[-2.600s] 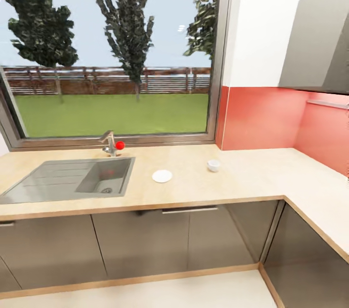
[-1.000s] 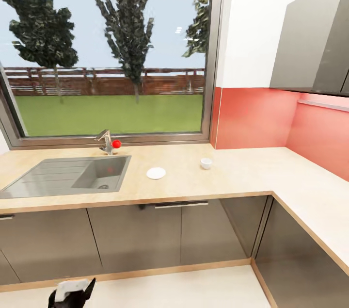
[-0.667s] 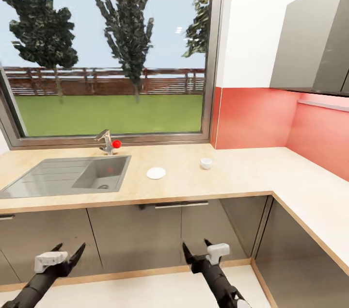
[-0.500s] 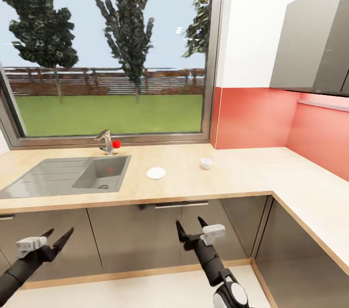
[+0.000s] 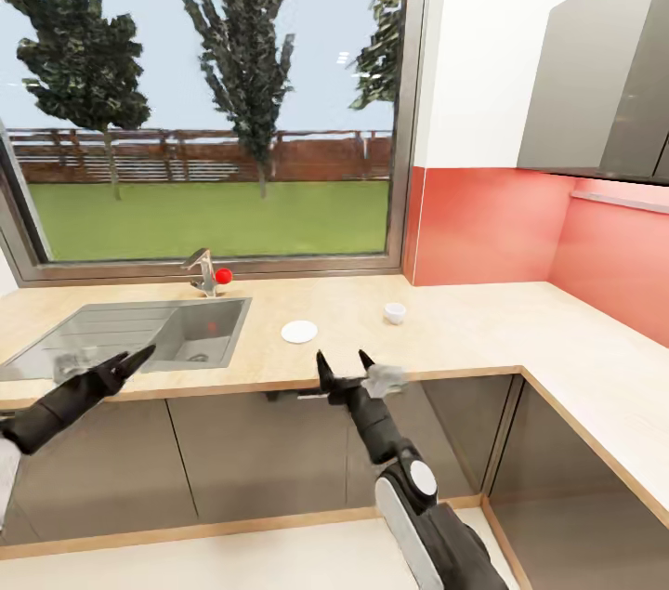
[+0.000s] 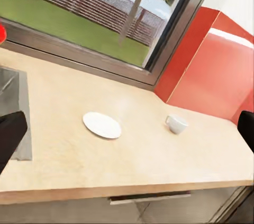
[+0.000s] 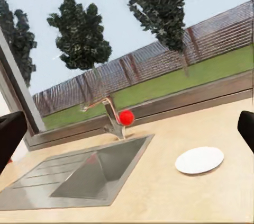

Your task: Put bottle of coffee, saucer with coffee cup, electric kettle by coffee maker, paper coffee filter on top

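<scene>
Lying flat on the pale wooden countertop, the round white saucer is sitting beside the grey steel sink, with the small white coffee cup standing well apart, nearer the red backsplash. Both arms are hovering before the counter edge: the left gripper and the right gripper are each showing fingers spread wide, holding nothing.

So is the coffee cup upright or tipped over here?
Upright: the coffee cup stands on the countertop with its mouth facing up, apart from the saucer.
</scene>
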`<state>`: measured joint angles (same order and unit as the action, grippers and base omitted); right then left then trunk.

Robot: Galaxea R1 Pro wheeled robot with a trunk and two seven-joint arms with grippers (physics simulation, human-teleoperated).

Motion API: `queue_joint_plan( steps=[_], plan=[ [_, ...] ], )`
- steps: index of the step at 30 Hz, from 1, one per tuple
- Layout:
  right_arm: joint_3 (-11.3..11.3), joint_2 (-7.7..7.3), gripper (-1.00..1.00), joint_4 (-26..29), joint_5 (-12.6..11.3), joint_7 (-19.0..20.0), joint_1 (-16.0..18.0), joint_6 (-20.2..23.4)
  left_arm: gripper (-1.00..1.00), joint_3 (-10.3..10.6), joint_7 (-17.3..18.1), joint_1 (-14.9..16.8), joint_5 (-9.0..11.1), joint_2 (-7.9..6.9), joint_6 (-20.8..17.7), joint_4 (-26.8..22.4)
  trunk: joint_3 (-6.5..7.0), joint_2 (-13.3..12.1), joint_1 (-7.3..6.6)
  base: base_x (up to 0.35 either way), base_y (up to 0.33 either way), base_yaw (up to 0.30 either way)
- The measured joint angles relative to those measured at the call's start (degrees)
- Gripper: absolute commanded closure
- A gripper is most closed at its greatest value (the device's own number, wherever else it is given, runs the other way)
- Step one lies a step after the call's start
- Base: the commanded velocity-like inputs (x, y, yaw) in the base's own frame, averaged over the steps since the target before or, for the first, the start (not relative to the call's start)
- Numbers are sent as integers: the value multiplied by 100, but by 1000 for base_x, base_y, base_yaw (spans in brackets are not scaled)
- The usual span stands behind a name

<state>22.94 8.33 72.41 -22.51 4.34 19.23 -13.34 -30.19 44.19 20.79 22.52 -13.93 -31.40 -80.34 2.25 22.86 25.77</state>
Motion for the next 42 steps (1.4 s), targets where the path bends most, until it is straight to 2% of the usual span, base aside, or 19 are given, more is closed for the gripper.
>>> queue_joint_plan(
  steps=[4, 5, 6, 7, 8, 10, 12, 13, 15, 17, 20, 22, 25, 31, 35, 39, 42],
  plan=[
    [-4, 9, -100, 25, -28, -304, 621, 969, -100, 148, -95, 1186, -849, -72, -285, 672, 0, 0, 0, 0, 0, 0],
    [-16, 10, -100, 31, -31, -338, 883, 1214, -100, 224, -101, 1701, -1215, -84, -466, 1150, 1, -2, 1, 0, 0, 0],
    [-35, 7, -100, 36, -34, -350, 1043, 1338, -100, 258, -101, 2060, -1430, -92, -595, 1474, 0, 0, 0, 0, 0, 0],
    [-52, 4, -100, 38, -36, -354, 1107, 1395, -100, 270, -95, 2221, -1539, -98, -649, 1643, -1, 1, -1, 0, 0, 0],
    [-151, -11, -100, 62, -43, -354, 1230, 1544, -100, 295, -76, 2587, -1769, -111, -756, 2082, 0, -1, 0, 0, 0, 0],
    [-390, -31, -100, 101, -49, -338, 1313, 1794, -100, 317, -67, 2931, -1931, -131, -842, 2543, -2, 1, -1, 0, 0, 0],
    [-672, -44, -100, 121, -59, -322, 1352, 2225, -100, 331, -60, 3100, -2003, -141, -915, 2834, -2, 1, -1, 0, 0, 0],
    [-709, -46, -100, 123, -62, -321, 1357, 2330, -100, 333, -54, 3118, -2010, -142, -939, 2868, -2, 1, -1, 0, 0, 0],
    [-803, -50, -100, 127, -72, -294, 1370, 2841, -100, 379, 2, 3160, -2028, -144, -1182, 2951, -2, 1, -1, 0, 0, 0],
    [-838, -56, -100, 119, -76, 9, 1406, 3304, -100, 635, 147, 3139, -2028, -137, -1524, 2976, -2, 1, -1, 0, 0, 0],
    [-945, -66, -100, 75, -63, 773, 1493, 3699, -100, 1022, 427, 3103, -2026, -136, -1673, 2935, -2, 1, -1, 0, 0, 0],
    [-1133, -69, -100, -57, -57, 1125, 1514, 3937, -100, 1127, 550, 3089, -2043, -146, -1690, 2922, -2, 1, -1, 0, 0, 0],
    [-1320, -65, -100, -282, -64, 1311, 1525, 4233, -100, 1180, 614, 3084, -2049, -165, -1720, 2900, -2, 1, -1, 0, 0, 0],
    [-1357, -63, -100, -390, -67, 1377, 1529, 4455, -100, 1295, 645, 3079, -2033, -159, -1729, 2893, -2, 2, -3, 91, 0, 0],
    [-1378, -73, -100, -372, -95, 1382, 1529, 4919, -100, 1495, 669, 3071, -2011, -159, -1732, 2899, -2, 2, -4, 307, 0, 0],
    [-1375, -95, -100, -378, -96, 1385, 1529, 5082, -100, 1540, 1174, 3030, -2030, -165, -1713, 2910, -3, 2, -5, 331, -40, 0],
    [-1370, -105, -100, -387, -88, 1385, 1530, 5091, -100, 1539, 1356, 3021, -2041, -170, -1707, 2928, -3, 2, -4, 316, -105, 0]
  ],
)
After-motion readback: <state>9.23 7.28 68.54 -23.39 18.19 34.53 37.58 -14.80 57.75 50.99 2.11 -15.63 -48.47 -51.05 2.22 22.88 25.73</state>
